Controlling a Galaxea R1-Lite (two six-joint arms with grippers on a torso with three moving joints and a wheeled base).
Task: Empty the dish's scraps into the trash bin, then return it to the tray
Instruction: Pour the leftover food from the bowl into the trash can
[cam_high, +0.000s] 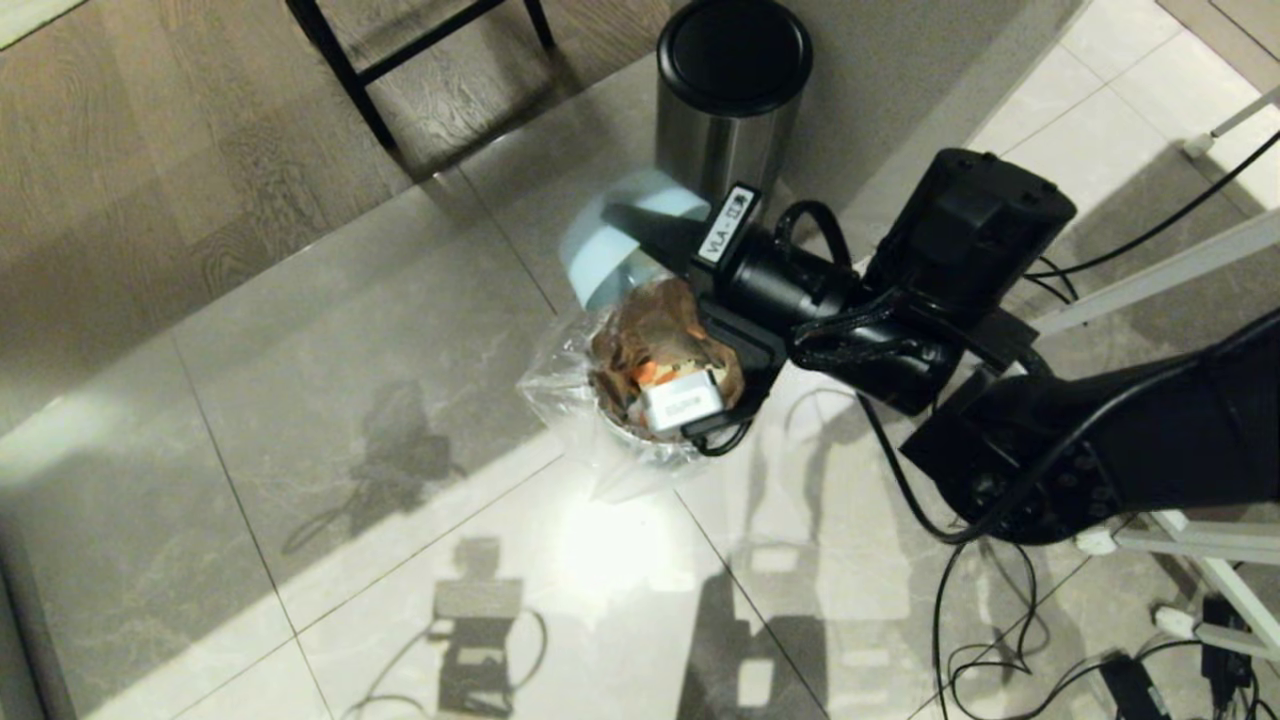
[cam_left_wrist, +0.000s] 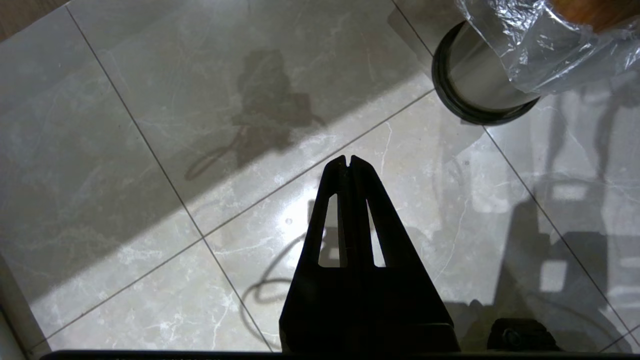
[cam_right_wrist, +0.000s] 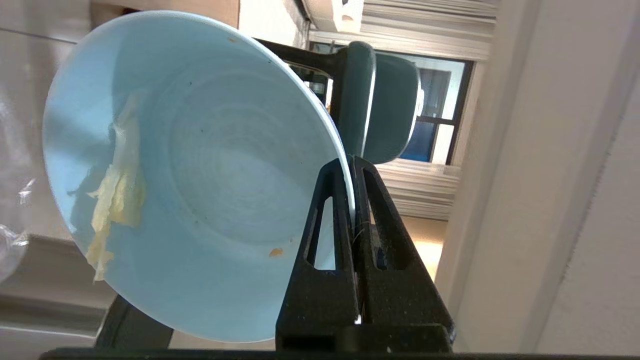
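Inspecting the floor area, we found the right claw (cam_high: 640, 225) clamped on the rim of the dish (cam_high: 600, 255), holding it tipped on edge directly above the trash bin (cam_high: 610, 420). The dish's rim sat pinched between the 2 fingers (cam_right_wrist: 325, 235). Pale yellow scraps (cam_right_wrist: 115, 200) clung to the inner wall, and 1 small orange fleck lay near the rim. The bin's clear bag (cam_left_wrist: 540, 45) held brown and orange waste. A lidded steel bin (cam_high: 730, 90) stood just behind. The left claw (cam_left_wrist: 348, 161) hung closed and empty over the floor tiles (cam_left_wrist: 150, 100), beside the trash bin.
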